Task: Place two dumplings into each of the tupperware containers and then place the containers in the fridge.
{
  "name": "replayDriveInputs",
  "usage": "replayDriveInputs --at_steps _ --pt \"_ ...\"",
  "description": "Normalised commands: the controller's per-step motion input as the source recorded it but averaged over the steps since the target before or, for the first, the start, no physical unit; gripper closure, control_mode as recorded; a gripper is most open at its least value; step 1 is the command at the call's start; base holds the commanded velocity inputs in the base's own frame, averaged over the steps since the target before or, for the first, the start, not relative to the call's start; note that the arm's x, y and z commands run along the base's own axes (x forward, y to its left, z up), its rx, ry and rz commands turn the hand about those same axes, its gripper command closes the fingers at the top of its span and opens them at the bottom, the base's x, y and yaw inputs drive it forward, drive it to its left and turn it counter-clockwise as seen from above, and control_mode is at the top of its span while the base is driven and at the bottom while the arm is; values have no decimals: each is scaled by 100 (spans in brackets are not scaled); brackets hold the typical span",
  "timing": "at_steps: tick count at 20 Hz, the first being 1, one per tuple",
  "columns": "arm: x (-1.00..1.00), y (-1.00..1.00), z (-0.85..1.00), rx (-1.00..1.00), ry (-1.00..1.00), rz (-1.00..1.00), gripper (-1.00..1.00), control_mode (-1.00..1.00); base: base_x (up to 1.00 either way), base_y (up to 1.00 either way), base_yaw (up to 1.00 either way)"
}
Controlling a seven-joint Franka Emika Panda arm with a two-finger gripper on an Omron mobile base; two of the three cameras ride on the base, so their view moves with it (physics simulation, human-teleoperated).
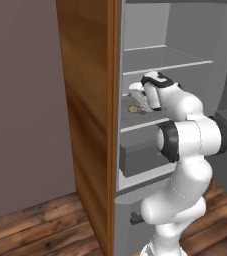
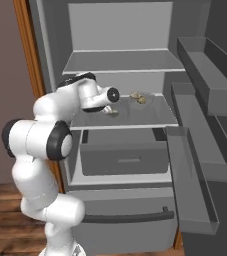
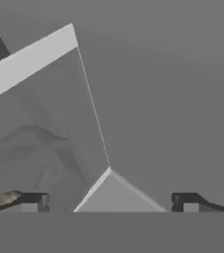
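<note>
Gripper [image 3: 108,205] spread wide, a dumpling [image 3: 2,199] just beside its left fingertip [image 3: 32,201]

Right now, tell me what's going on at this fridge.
The white robot arm is reaching into the open tall grey fridge, over its middle shelf. Its end effector is open and holds nothing. A see-through plastic tupperware container with small tan dumplings inside sits on that shelf toward the back right. Another tan dumpling lies just beside the end effector, apparently in a second container, though its walls are too faint to confirm.
</note>
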Motion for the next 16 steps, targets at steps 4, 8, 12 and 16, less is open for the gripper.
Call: replayDriveInputs --at_steps 4,8,12,16 --pt "-100 -100 -21 20 -24 -5 -100 -100 0 0 0" --pt "-100 -97 -6 7 -24 0 -100 -100 0 0 0" --pt "-100 -40 -29 -33 -9 0 -100 -100 0 0 0" --pt "-100 0 -93 -84 8 0 -100 -100 0 0 0"
